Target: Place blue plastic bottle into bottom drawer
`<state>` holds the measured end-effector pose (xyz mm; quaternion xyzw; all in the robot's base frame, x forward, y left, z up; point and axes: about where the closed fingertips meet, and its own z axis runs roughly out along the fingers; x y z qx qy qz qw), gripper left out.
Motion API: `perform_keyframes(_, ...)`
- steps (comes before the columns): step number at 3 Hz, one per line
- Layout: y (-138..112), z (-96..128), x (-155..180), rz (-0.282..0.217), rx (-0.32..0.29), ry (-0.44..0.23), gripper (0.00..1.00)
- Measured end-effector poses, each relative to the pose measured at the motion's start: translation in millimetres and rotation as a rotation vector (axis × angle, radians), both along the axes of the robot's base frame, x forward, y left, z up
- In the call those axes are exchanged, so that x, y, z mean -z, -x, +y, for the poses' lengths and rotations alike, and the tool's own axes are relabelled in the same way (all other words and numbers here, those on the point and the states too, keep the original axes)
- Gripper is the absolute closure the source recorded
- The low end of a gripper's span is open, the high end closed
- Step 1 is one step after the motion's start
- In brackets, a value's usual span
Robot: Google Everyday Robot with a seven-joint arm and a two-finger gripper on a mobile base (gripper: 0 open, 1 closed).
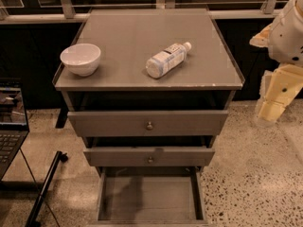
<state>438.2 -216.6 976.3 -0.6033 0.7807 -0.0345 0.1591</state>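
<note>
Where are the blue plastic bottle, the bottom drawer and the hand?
blue plastic bottle (165,60), camera view, on its label, lying on the cabinet (128,27).
bottom drawer (147,197), camera view, on its bare floor.
hand (269,111), camera view, on its pale tip, right of the cabinet.

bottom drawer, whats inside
The bottom drawer shows only bare floor; its back hides under the middle drawer. The blue plastic bottle lies on the cabinet; the tool hangs at right.
</note>
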Motion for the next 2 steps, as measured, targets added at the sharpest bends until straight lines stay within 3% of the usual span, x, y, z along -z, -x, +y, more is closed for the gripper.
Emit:
perform_keyframes(1,-0.3,0.1,-0.5,-0.003,-0.001,0.000,0.00)
perform_keyframes(2,-11.8,-1.3,-3.2,-0.022,-0.042,-0.008,0.00)
